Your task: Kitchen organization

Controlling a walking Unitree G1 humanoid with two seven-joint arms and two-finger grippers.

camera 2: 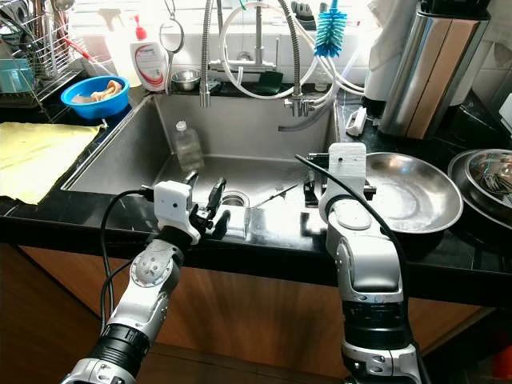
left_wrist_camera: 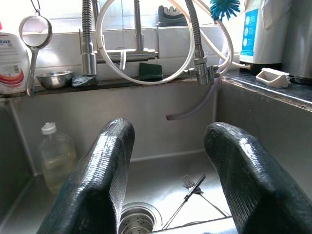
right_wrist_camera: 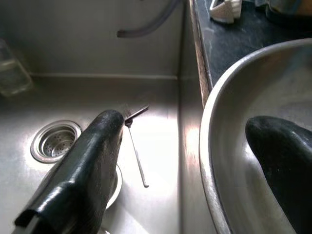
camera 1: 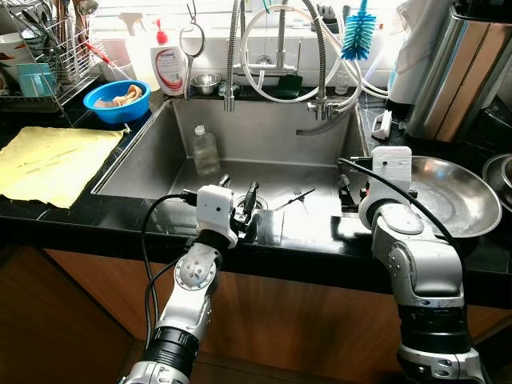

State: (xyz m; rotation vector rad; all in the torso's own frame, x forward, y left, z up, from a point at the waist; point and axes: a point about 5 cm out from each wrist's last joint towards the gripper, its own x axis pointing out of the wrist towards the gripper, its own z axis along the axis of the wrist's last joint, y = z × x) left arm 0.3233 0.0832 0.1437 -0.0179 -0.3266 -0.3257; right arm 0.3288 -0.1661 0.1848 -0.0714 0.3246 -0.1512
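Note:
A steel sink (camera 1: 152, 160) holds a clear plastic bottle (camera 1: 206, 150) standing near its back left, and thin forks (camera 1: 296, 198) lying on the bottom near the drain (right_wrist_camera: 53, 140). A large steel bowl (camera 1: 452, 196) rests on the black counter right of the sink. My left gripper (camera 1: 238, 192) hovers open over the sink's front edge, pointing toward the sink's back wall, with nothing between its fingers. My right gripper (right_wrist_camera: 190, 146) is open astride the bowl's near left rim (right_wrist_camera: 209, 112), one finger over the sink and the other inside the bowl.
A yellow cloth (camera 1: 52, 160) lies on the left counter, with a blue bowl (camera 1: 118, 102) and a dish rack (camera 1: 44, 56) behind it. Faucet hoses (camera 1: 232, 56), a soap bottle (camera 1: 169, 68) and a blue brush (camera 1: 358, 36) line the back. A tall steel canister (camera 1: 460, 72) stands at the back right.

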